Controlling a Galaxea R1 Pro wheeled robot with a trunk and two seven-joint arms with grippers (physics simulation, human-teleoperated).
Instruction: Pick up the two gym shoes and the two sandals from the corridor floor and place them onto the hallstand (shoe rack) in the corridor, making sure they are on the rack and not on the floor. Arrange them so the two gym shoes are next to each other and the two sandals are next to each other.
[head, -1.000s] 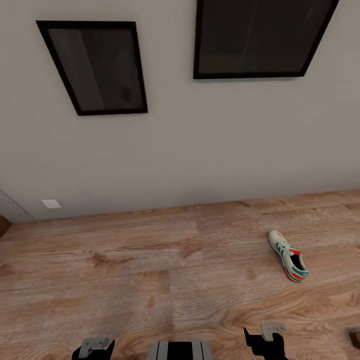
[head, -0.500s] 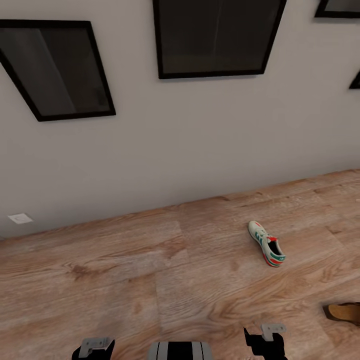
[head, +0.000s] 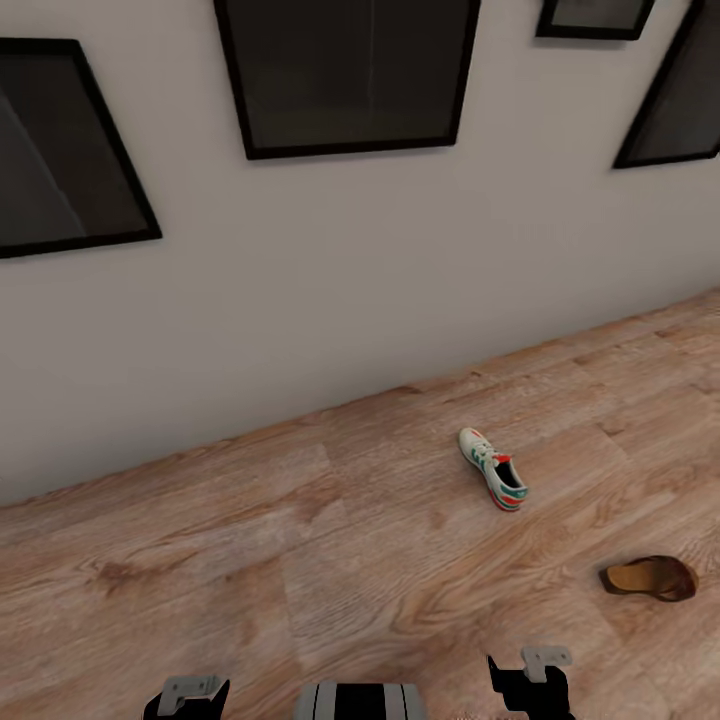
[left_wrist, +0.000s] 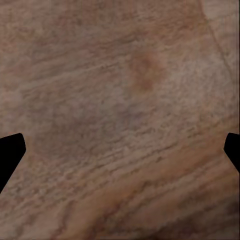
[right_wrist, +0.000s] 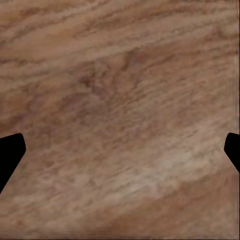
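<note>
My left pincer (left_wrist: 120, 150) and right pincer (right_wrist: 120, 150) hang with fingers spread wide apart, empty, over the corridor floor (head: 250, 540). From my position, one gym shoe (head: 494, 467) lies on the planks at about one o'clock, near the grey wall (head: 330, 270). A brown sandal (head: 648, 577) rests at two o'clock, well apart from it. Dark framed pictures (head: 345, 75) hang above.

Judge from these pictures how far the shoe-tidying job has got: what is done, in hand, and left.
Done: nothing visible. One gym shoe and one sandal lie apart on the corridor floor. In hand: nothing; the left gripper and right gripper are open over bare planks. Left: picking up and racking the footwear.
</note>
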